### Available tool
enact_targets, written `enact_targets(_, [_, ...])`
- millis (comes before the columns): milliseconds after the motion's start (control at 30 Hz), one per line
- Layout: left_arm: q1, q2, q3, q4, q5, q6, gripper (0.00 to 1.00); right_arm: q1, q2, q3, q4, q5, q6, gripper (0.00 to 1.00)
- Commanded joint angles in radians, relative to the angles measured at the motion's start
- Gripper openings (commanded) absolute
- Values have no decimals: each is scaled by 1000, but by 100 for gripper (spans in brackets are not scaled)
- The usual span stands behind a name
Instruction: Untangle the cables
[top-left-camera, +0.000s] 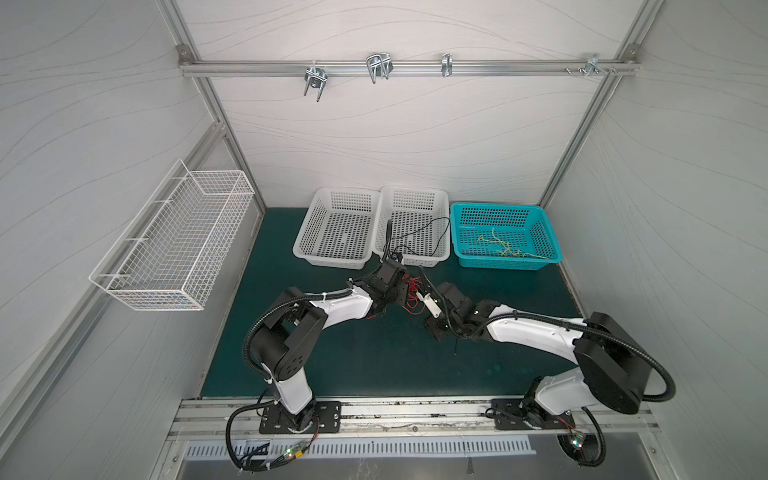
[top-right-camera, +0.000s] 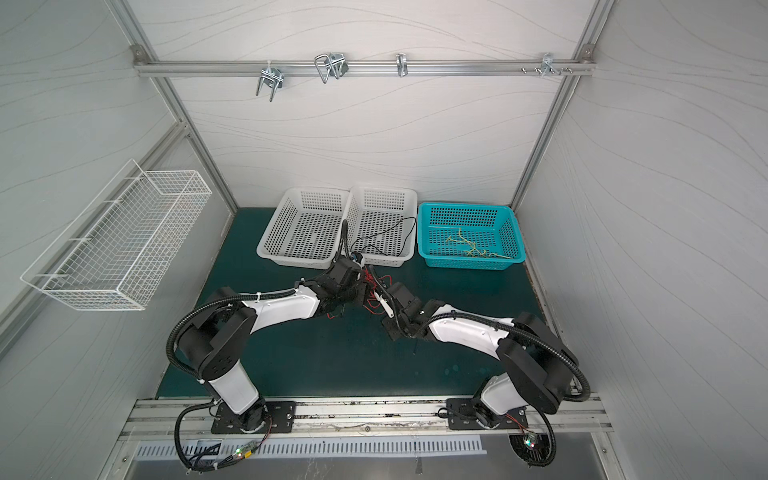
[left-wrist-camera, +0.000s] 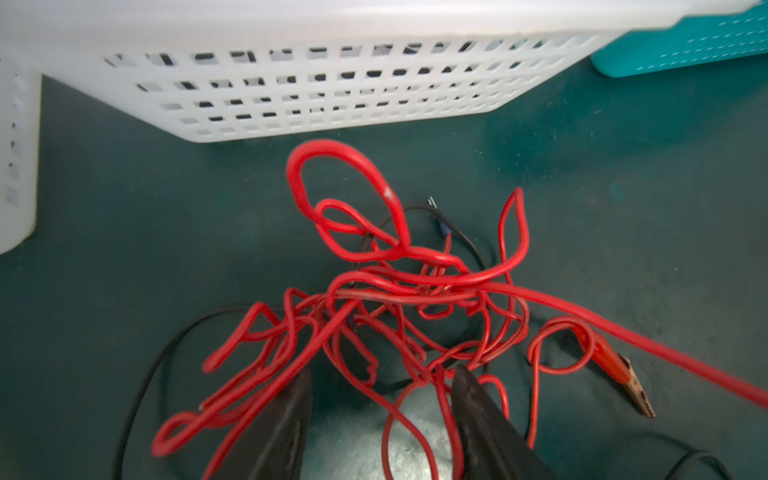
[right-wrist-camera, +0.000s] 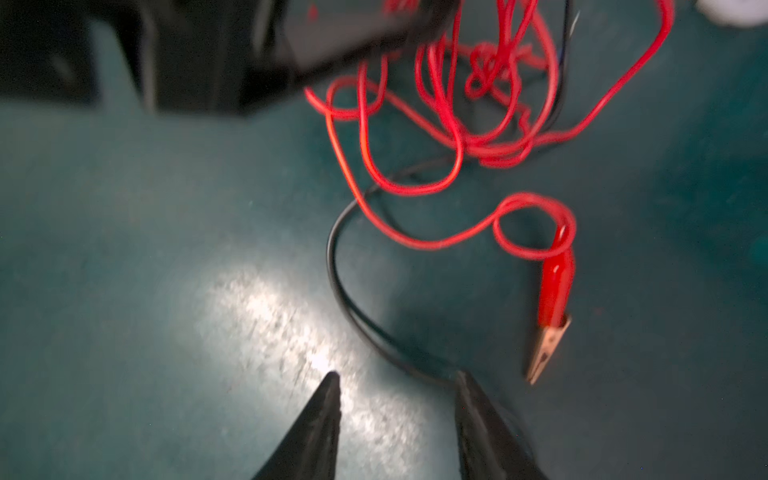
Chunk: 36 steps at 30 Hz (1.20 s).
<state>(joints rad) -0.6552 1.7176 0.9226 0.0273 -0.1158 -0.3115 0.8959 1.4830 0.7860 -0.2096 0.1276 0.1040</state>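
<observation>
1. Nearest the front rail, we saw the two arms rise from their base plates and bend inward over the green mat (top-left-camera: 374, 357).
2. The right gripper (right-wrist-camera: 395, 380) hung over the mat with its jaws apart and nothing between them. A black cable (right-wrist-camera: 338, 286) curved just beside one fingertip, but we could not tell whether it touched.
3. A red alligator clip (right-wrist-camera: 552, 299) lay on the mat near that gripper, at the end of a red lead.
4. The left gripper (left-wrist-camera: 382, 376) stood with its jaws spread. Strands of the red cable tangle (left-wrist-camera: 399, 286) ran between and across its fingers (left-wrist-camera: 291, 415); we could not tell whether any strand was truly pinched.
5. In both top views that red tangle (top-left-camera: 413, 289) sat between the two grippers, in front of the middle white basket (top-left-camera: 440, 195).
6. Farther back, another thin black cable (top-left-camera: 436, 232) looped inside that basket.
7. The left white basket (top-left-camera: 320, 199) stood touching it on the left.
8. The teal basket (top-left-camera: 548, 232) on the right held the yellowish cable (top-left-camera: 505, 247).
9. A wire basket (top-left-camera: 174, 245) hung on the left wall.
</observation>
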Motion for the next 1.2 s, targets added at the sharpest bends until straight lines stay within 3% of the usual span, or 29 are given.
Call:
enact_targets(0, [6,-20,-10,35,-4,-15,56,-16,66,42,-63,28,-88,51])
enact_targets(233, [19,-23,-27,45,-5,-15,56,-44,120,36,-22,-171,-102,54])
enact_targets(567, [35,-34,-56,66,-4,-19,56,-16,200,48,-52,-234,-86,52])
enact_targets(733, [37,-40,-68,77,-5,-27,56,29,237,66,-66,-173,-79,39])
enact_targets(1000, [39,-52,-80,80,-4,-29,56,104,323,142,-95,-46,-99,2])
enact_targets(1167, [41,-59,-90,80,-6,-32,56,123,351,174,-100,-19,-105,0])
